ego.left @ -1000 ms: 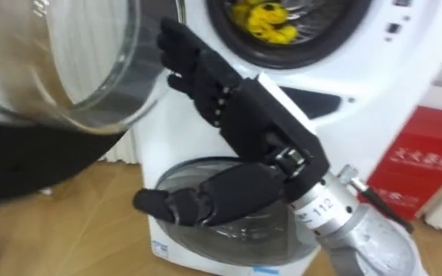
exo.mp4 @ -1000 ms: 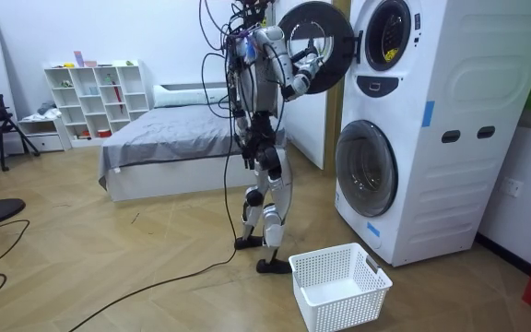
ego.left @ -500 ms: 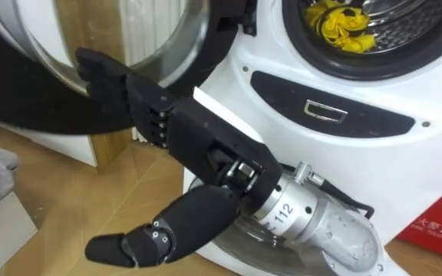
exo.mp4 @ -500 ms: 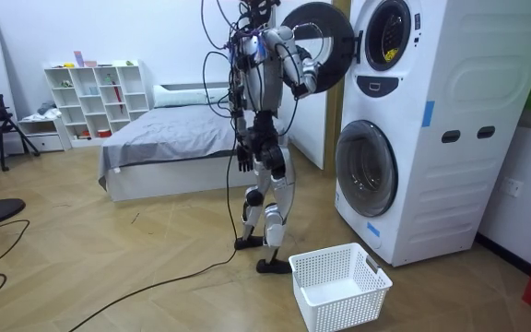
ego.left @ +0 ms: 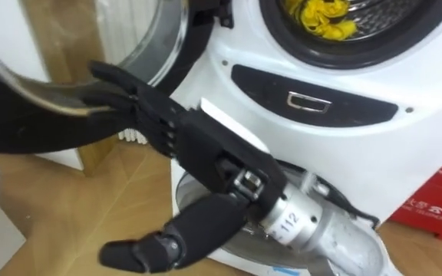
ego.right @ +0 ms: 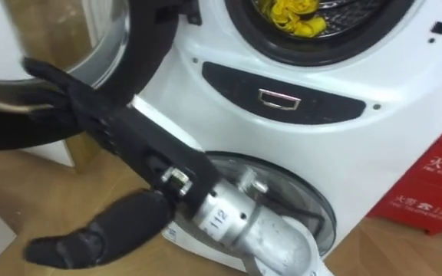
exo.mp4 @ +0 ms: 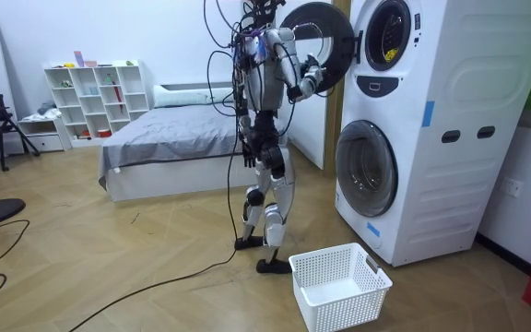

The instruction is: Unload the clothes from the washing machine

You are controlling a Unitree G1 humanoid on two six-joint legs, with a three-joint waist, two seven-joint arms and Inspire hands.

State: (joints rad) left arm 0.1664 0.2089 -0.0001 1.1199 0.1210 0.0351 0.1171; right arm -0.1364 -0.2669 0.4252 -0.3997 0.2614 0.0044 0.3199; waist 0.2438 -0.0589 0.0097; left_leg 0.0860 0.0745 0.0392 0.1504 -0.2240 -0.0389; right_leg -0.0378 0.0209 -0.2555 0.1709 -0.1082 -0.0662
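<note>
The round door (ego.left: 21,126) of the upper washing machine (ego.left: 436,80) stands swung open at the left. The right hand (ego.left: 202,149) reaches to its dark rim with fingers straight and thumb spread below, gripping nothing (contact with the rim is unclear). Right of it the yellow clothes (ego.left: 317,17) lie inside the drum (ego.left: 390,23); in the room view the left hand (exo.mp4: 249,157) hangs by the hip, its fingers too small to tell.

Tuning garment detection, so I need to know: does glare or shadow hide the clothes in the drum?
Left eye view: the yellow clothes are brightly lit with no glare over them; reflections streak the open door at its metal rim, near the right hand. Room view: the light is even, and the drum mouth is dark around the small yellow patch.
</note>
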